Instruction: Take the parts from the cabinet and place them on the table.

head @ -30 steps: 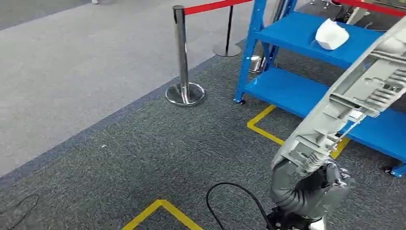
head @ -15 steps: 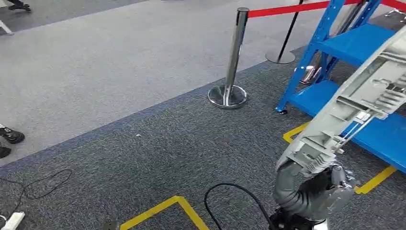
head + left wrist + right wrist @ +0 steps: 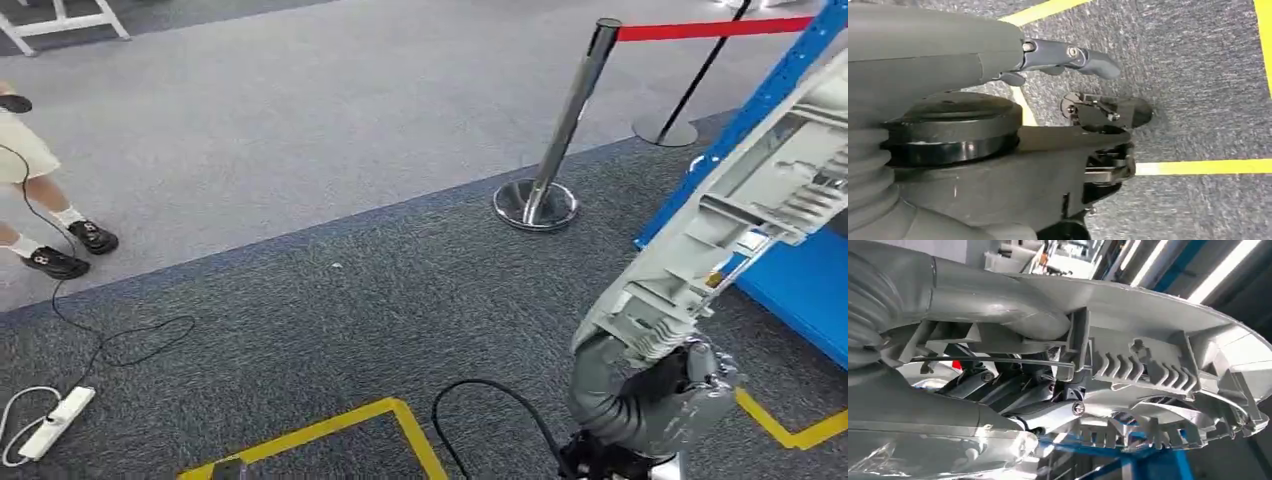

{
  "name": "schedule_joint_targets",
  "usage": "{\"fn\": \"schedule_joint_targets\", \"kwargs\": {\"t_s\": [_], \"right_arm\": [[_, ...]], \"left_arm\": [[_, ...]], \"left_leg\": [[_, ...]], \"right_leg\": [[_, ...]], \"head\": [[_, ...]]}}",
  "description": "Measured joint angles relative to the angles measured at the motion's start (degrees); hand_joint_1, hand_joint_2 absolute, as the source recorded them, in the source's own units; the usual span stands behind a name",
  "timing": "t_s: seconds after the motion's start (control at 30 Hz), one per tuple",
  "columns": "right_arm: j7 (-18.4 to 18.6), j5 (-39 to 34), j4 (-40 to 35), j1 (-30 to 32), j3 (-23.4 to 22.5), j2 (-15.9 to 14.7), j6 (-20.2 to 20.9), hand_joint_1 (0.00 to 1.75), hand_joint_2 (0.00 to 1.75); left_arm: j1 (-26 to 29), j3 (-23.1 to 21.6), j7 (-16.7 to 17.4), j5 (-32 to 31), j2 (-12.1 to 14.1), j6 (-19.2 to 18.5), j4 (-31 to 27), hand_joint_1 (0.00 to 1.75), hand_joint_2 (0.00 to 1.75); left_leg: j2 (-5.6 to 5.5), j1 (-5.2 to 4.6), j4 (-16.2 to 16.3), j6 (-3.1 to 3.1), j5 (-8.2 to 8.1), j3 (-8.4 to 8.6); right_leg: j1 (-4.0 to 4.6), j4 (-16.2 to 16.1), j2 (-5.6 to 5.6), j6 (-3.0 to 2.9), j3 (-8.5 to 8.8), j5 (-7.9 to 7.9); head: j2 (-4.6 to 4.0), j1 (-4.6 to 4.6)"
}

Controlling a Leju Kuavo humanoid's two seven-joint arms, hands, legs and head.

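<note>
Head view, looking down at dark grey carpet. Nearest, at bottom right: right robot hand (image 3: 690,385), grey, wrapped around the lower end of a long light-grey ribbed plastic part (image 3: 740,215). Part slanting up and away to the right edge, carried clear of the floor. Just left of that hand, a black cable loop (image 3: 490,405) on the carpet. Yellow floor tape (image 3: 330,430) forming a corner at bottom centre, another yellow strip under the hand at right. Power strip (image 3: 50,420) at bottom left, white, with a thin black cord trailing away from it. Further off, behind the part, edge of a blue metal shelf unit (image 3: 800,280). Chrome stanchion post (image 3: 565,130) leaning in the middle distance, red belt (image 3: 710,30) running right from its top, second stanchion base beyond. At far left, a person's legs (image 3: 40,200) in white socks and black shoes, standing on lighter grey carpet.

Right wrist view: right robot hand (image 3: 1013,390) with dark fingers (image 3: 993,385) closed through the ribbed underside of the grey part (image 3: 1158,360).

Left wrist view: left robot hand (image 3: 998,60) hanging over carpet and yellow tape, one dark finger (image 3: 1073,55) straight out, nothing held; rest of the fingers hidden, so openness cannot be told.
</note>
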Motion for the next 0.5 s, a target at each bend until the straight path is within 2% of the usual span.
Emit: {"fn": "schedule_joint_targets", "kwargs": {"t_s": [0.07,0.1,0.13,0.17,0.2,0.23,0.27,0.3,0.33,0.37,0.4,0.43,0.47,0.5], "right_arm": [[0.0,0.0,0.0,0.0,0.0,0.0,0.0,1.75,1.75],[0.0,0.0,-0.1,0.0,-0.1,0.0,0.0,1.75,1.75],[0.0,0.0,-0.1,0.0,-0.1,0.0,0.0,1.75,1.75],[0.0,0.0,-0.1,0.0,-0.1,0.0,0.0,1.75,1.75],[0.0,0.0,-0.1,0.0,-0.2,0.0,0.0,1.75,1.75],[0.0,0.0,-0.1,0.0,-0.2,0.0,0.0,1.75,1.75],[0.0,0.1,-0.1,0.1,-0.2,0.0,0.0,1.75,1.75],[0.0,0.1,-0.1,0.1,-0.3,0.0,0.0,1.75,1.75],[0.0,0.2,-0.1,0.2,-0.3,0.0,0.0,1.75,1.75],[0.0,0.3,-0.1,0.2,-0.3,0.0,0.0,1.75,1.75],[0.0,0.5,-0.2,0.3,-0.3,0.0,0.0,1.75,1.75],[0.0,0.7,-0.3,0.3,-0.3,0.0,0.0,1.75,1.75],[0.0,0.8,-0.3,0.3,-0.3,0.0,0.0,1.75,1.75],[0.0,0.9,-0.4,0.6,-0.3,0.0,0.0,1.75,1.75]], "left_arm": [[0.1,0.0,0.0,0.0,0.0,0.1,0.0,0.00,1.75],[0.2,0.0,0.0,0.0,-0.1,0.1,0.0,0.00,1.75],[0.2,0.0,0.0,0.0,-0.1,0.1,0.0,0.00,1.75],[0.2,0.0,0.0,0.1,-0.1,0.1,0.0,0.00,1.75],[0.1,0.0,0.0,0.1,-0.1,0.1,0.0,0.00,1.75],[0.0,0.0,0.0,0.0,-0.1,0.1,0.0,0.00,1.75],[0.0,0.0,0.0,0.0,-0.1,0.0,0.0,0.00,1.75],[0.1,0.0,0.0,0.0,-0.1,0.0,0.0,0.00,1.75],[0.1,0.0,0.0,-0.1,-0.1,0.0,0.0,0.00,1.75],[0.1,0.0,0.0,-0.2,-0.1,0.0,0.0,0.00,1.75],[0.1,0.0,0.0,-0.2,-0.1,-0.1,0.0,0.00,1.75],[0.1,0.0,0.0,-0.2,-0.2,-0.1,0.0,0.00,1.75],[0.0,0.0,-0.1,-0.2,-0.2,-0.1,0.0,0.00,1.75],[-0.1,0.0,-0.2,-0.2,-0.1,-0.1,0.0,0.00,1.75]], "left_leg": [[-1.65,0.03,-0.3,0.76,0.21,0.01],[-2.30,0.41,-0.5,1.05,0.39,0.21],[-2.75,0.51,-0.5,1.23,0.37,0.24],[-2.95,0.51,-0.5,1.29,0.38,0.25],[-3.64,0.55,-0.5,1.57,0.45,0.21],[-4.44,0.54,-0.5,1.68,0.42,0.18],[-5.24,0.49,-0.5,1.76,0.42,0.17],[-5.93,0.47,-0.5,1.77,0.42,0.19],[-7.08,0.48,-0.4,1.76,0.43,0.26],[-8.06,0.49,-0.4,1.73,0.44,0.40],[-8.98,0.54,-0.4,1.65,0.45,0.57],[-9.68,0.64,-0.3,1.44,0.43,0.60],[-10.31,0.39,-0.1,1.03,0.37,0.36],[-10.96,0.48,0.1,0.73,0.50,-0.10]], "right_leg": [[-0.16,-0.2,-1.21,0.76,0.60,-0.33],[-0.37,1.0,1.57,1.09,0.08,-1.22],[-0.53,2.7,3.41,1.08,-0.66,-2.38],[-0.50,3.8,4.09,1.07,-1.19,-3.01],[-0.52,8.6,5.58,1.06,-3.54,-5.31],[-0.50,13.3,6.23,1.12,-6.02,-7.22],[-0.45,17.4,6.55,1.12,-8.33,-8.40],[-0.44,18.6,6.60,1.06,-9.27,-8.25],[-0.44,17.2,6.66,0.91,-9.08,-6.37],[-0.47,13.3,6.78,0.77,-7.49,-3.71],[-0.57,8.0,7.67,0.61,-5.03,-0.76],[-0.80,3.2,9.92,0.63,-2.79,1.44],[-1.21,1.0,13.61,0.56,-1.98,0.87],[-1.32,0.5,13.11,0.62,-1.68,0.93]], "head": [[0.00,-0.07],[0.00,0.22],[0.00,0.29],[0.00,0.35],[0.00,0.66],[0.00,0.72],[0.00,0.68],[0.00,0.70],[0.00,0.70],[0.00,0.72],[0.00,0.70],[0.00,0.72],[0.00,0.74],[0.00,0.61]]}}
